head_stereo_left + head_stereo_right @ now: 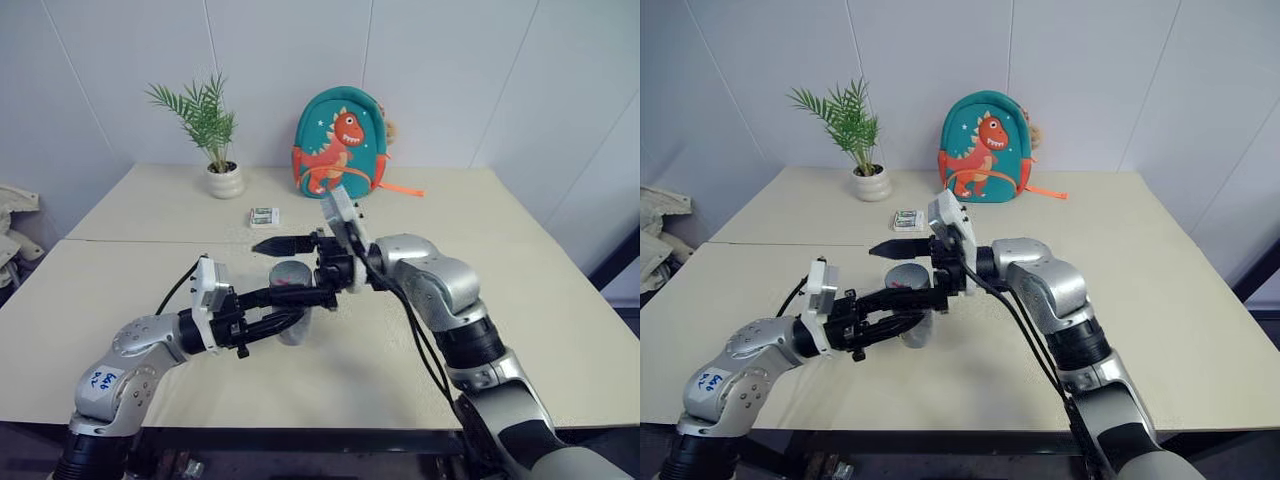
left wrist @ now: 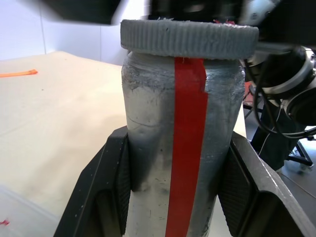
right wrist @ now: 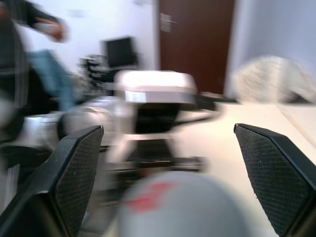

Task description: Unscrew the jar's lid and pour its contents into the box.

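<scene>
Clamping the jar [image 2: 182,148] between both black fingers [image 2: 111,192], left claw [image 1: 285,310] narrow and pressed to the silvery body on either side of the red label stripe, lifted off the cream counter [image 1: 560,300]. Sitting on the jar's mouth, grey ribbed lid [image 2: 190,37], as wide as the jar, red mark on its top plain in the right wrist view [image 3: 148,197]. Spread wide and gripping nothing, right claw [image 3: 168,173], its textured pads [image 3: 76,173] standing apart on either side of the lid, just above the jar; one finger tip [image 1: 280,244] reaching past the jar toward the robot's left. Blurred beyond the jar in the right wrist view, left wrist housing and, farther off, a person [image 3: 29,44] by a dark door. Lying beyond the jar toward the wall, small green-and-white packet [image 1: 264,215]. Standing farther back from the jar and to its left, white plant pot [image 1: 225,181] with green fronds; behind the jar and slightly right, teal dinosaur backpack [image 1: 340,140] against the wall. Showing near the jar's base in the left wrist view, a clear plastic edge [image 2: 24,212], apparently the box; contents hidden inside the closed jar.
</scene>
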